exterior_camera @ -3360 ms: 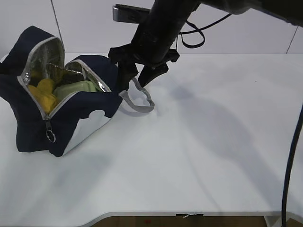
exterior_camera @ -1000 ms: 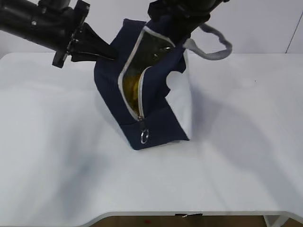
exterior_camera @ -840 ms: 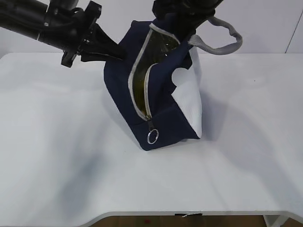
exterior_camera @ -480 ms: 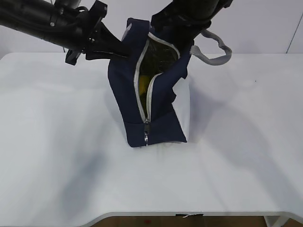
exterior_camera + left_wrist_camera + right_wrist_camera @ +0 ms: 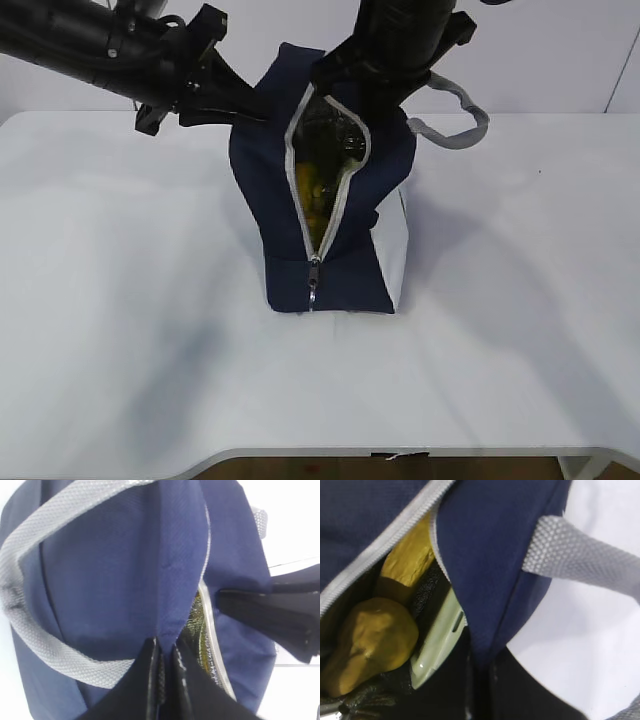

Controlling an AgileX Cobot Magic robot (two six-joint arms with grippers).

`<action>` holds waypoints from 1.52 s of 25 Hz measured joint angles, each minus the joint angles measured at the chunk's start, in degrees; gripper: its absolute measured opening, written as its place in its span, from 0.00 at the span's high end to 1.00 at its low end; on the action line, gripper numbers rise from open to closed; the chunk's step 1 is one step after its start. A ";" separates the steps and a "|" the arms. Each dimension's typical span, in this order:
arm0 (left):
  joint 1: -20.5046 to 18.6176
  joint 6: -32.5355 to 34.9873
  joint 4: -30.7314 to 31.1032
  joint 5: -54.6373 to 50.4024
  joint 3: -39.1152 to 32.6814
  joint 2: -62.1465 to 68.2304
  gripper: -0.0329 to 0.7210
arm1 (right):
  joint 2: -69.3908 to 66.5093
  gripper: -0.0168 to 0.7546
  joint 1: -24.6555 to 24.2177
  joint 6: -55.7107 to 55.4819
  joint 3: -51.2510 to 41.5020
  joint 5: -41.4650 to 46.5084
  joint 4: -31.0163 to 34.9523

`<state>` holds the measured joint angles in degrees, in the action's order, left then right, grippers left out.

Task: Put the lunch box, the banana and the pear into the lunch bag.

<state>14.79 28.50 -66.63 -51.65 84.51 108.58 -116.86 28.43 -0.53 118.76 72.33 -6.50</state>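
The navy lunch bag [image 5: 335, 270] stands on end at mid table, its zipper slit gaping toward the camera with yellow fruit inside. My left gripper [image 5: 258, 108] is shut on a fold of the bag's fabric [image 5: 170, 580] at its upper left; the jaws [image 5: 163, 647] pinch it. My right gripper [image 5: 345, 88] is shut on the bag's right wall [image 5: 485, 555] at the rim, one finger inside. In the right wrist view the pear [image 5: 372, 642], the banana [image 5: 410, 555] and the sage-green lid of the lunch box [image 5: 440, 640] lie inside the bag.
A grey strap handle [image 5: 455, 120] loops off the bag's upper right and shows in the right wrist view [image 5: 580, 562]. The other strap [image 5: 30, 625] hangs over the bag's side. The zipper pull [image 5: 312, 290] hangs low on the front. White table [image 5: 520, 330] lies all round.
The bag, first lying open at the left, is now held at mid table by both grippers. It has swung from a tilt to upright, its slit opening wider.
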 joint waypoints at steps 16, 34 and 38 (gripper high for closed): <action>1.17 0.00 -0.11 1.06 0.00 0.00 0.94 | 0.55 0.38 0.00 -1.31 0.00 0.00 0.99; 1.17 0.13 -1.90 -0.58 0.00 0.00 0.75 | 16.68 0.34 0.00 -1.43 0.00 0.00 4.55; 1.17 0.88 -4.84 -1.95 0.00 0.00 0.53 | 18.56 0.34 0.00 -1.43 -0.22 0.00 4.96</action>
<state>15.96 29.38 -71.47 -53.60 84.51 108.58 -98.30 28.43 -1.96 118.54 72.33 -1.54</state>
